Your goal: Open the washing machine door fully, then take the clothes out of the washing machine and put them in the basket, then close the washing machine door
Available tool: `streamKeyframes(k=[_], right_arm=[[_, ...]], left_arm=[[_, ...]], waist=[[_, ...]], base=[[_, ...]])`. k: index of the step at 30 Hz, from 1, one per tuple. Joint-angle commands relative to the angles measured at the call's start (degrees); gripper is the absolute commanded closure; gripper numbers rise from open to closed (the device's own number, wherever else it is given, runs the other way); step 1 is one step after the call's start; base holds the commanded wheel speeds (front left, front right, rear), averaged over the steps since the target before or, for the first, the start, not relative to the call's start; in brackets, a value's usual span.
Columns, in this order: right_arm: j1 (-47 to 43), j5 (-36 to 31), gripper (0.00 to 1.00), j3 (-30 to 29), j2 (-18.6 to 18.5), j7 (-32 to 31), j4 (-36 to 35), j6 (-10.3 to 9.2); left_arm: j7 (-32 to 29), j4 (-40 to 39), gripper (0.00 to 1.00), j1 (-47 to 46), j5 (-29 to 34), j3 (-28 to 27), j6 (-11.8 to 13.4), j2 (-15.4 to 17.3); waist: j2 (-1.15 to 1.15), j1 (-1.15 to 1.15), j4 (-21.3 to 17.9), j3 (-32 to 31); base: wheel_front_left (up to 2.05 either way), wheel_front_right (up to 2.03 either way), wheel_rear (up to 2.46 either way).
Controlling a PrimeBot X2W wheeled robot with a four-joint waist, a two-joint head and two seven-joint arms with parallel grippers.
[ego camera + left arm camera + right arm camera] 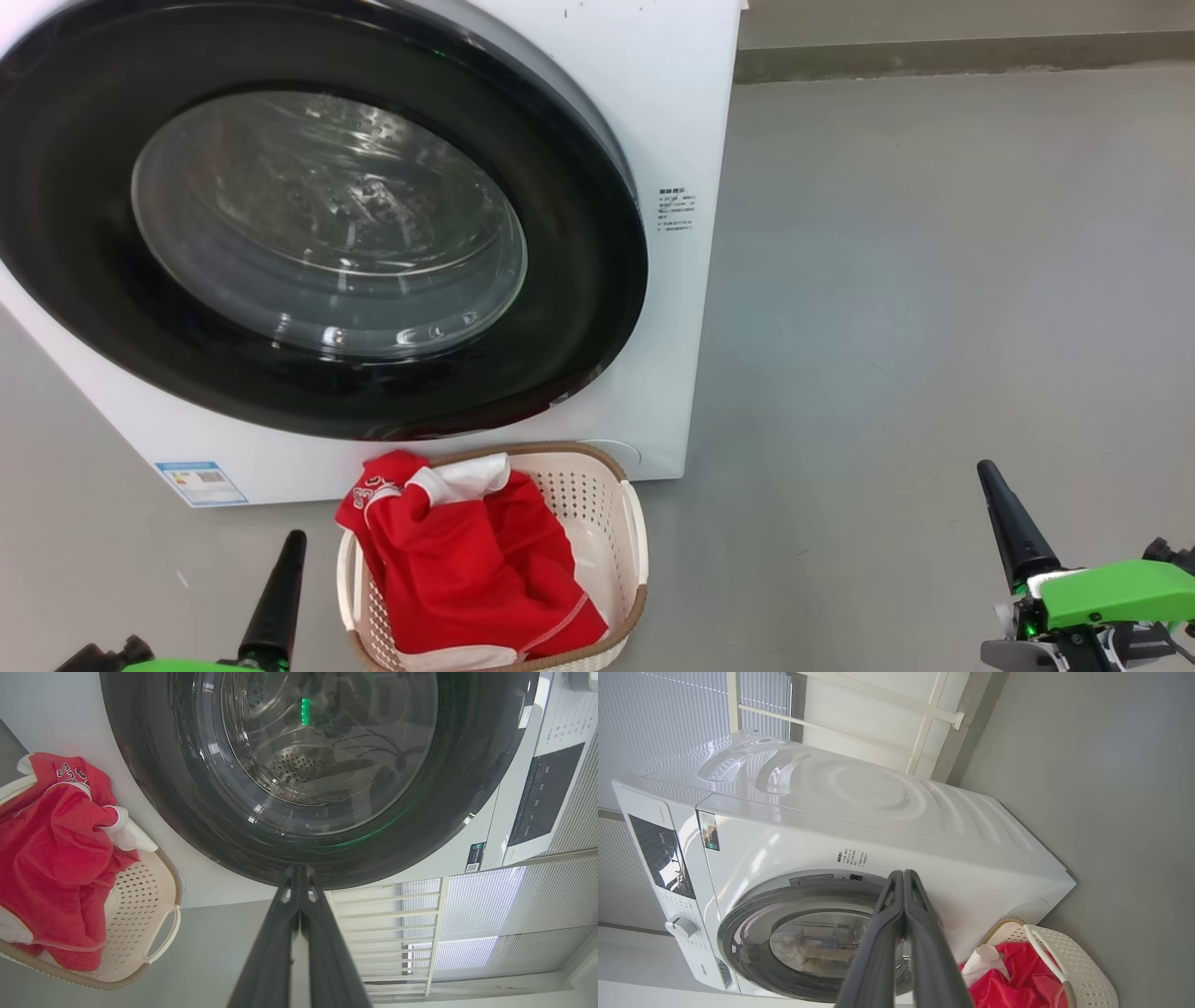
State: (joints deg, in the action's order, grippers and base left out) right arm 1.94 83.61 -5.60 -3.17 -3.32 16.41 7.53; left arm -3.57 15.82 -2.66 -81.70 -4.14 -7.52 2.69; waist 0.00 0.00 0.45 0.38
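Washing machine door at far left, apparently shut flush on the washing machine, red clothes heaped in the basket just in front; left end effector and right end effector pinched closed, empty, near; probably closing step done, needing only a latch check.

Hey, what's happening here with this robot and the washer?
The robot faces the washing machine. The red clothes lie in the basket on the floor before it, and the washing machine door looks shut. The left gripper and right gripper hang low, jaws shut, holding nothing. The job looks about done.
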Motion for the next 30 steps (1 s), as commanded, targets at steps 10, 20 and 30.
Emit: streamKeyframes(k=[10,20,30], right_arm=[[3.83,6.65,1.00,-0.28,-0.08,-2.21,-2.24,-0.04],[4.21,8.78,1.00,-0.65,0.06,-2.94,-2.40,-0.04],[4.22,8.74,1.00,-0.69,0.09,-2.98,-2.40,-0.04]], left_arm=[[-2.26,-1.73,1.00,-3.20,-7.86,-2.28,0.03,0.26],[-2.94,-1.79,1.00,-3.53,-10.45,-2.41,0.03,0.19],[-2.94,-1.79,1.00,-3.53,-10.45,-2.40,0.03,0.19]], waist=[[0.00,0.00,-0.33,-0.15],[0.00,0.00,-0.45,-0.21],[0.00,0.00,-0.45,-0.21]], base=[[0.00,0.00,0.00],[0.00,0.00,0.00],[0.00,0.00,0.00]])
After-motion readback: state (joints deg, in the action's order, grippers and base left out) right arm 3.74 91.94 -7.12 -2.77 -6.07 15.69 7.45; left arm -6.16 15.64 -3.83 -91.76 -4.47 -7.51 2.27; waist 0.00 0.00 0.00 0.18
